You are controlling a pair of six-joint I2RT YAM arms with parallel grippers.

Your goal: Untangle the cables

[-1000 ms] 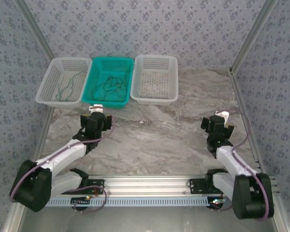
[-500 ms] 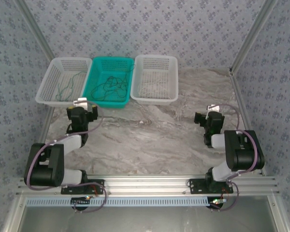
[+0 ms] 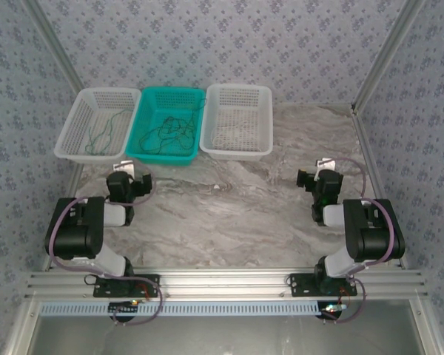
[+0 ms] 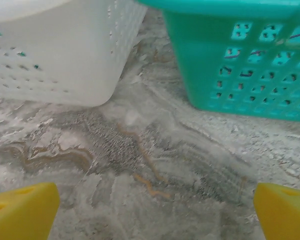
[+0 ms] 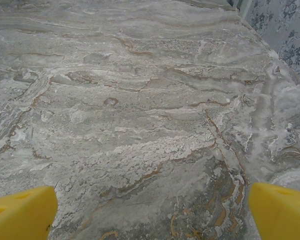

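Perforated plastic baskets (image 3: 163, 124), marbled tabletop (image 3: 244, 214)

Left gripper (image 4: 155, 215) jaws spread wide, yellow fingertips (image 4: 20, 212) at the bottom corners over the marble table (image 4: 140, 150). White basket (image 4: 55, 55) upper left, teal basket (image 4: 240, 65) upper right, narrow gap between. Thin dark cables (image 4: 247, 74) show through the teal basket's holes.

White basket (image 3: 75, 134), teal basket (image 3: 161, 158), another white basket (image 3: 237, 122) (one row); marble table (image 3: 244, 214)

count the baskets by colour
white baskets: 2
teal basket: 1
total: 3
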